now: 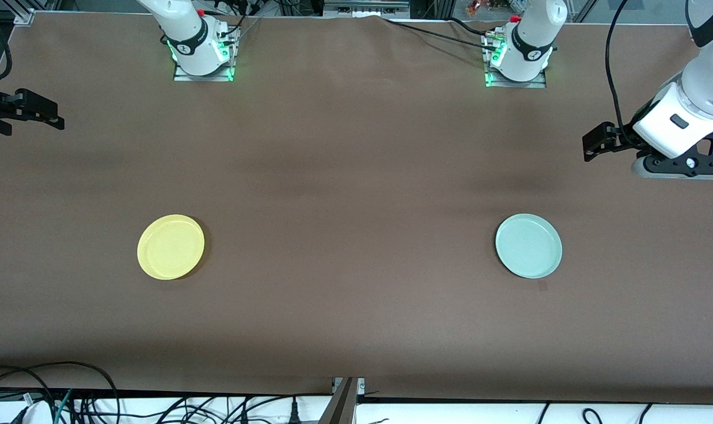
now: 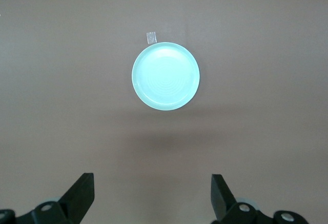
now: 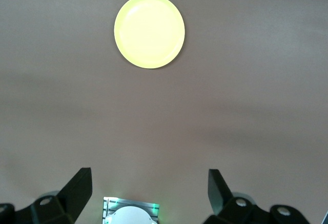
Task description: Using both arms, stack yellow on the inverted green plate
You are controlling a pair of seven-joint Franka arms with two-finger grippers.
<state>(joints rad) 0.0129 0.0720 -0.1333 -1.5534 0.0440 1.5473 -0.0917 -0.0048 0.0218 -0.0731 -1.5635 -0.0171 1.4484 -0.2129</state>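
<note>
The yellow plate [image 1: 171,247] lies rim up on the brown table toward the right arm's end; it also shows in the right wrist view [image 3: 149,31]. The pale green plate [image 1: 528,245] lies rim up toward the left arm's end, level with the yellow one; it also shows in the left wrist view [image 2: 165,76]. My left gripper [image 1: 590,145] hangs high over the left arm's end of the table, open and empty [image 2: 152,193]. My right gripper [image 1: 55,116] hangs high over the right arm's end, open and empty [image 3: 149,190]. Neither touches a plate.
A small tape mark [image 1: 542,285] sits on the table right beside the green plate, also in the left wrist view [image 2: 151,37]. The arm bases [image 1: 203,56] [image 1: 518,62] stand along the table's back edge. Cables [image 1: 68,400] lie below the table's front edge.
</note>
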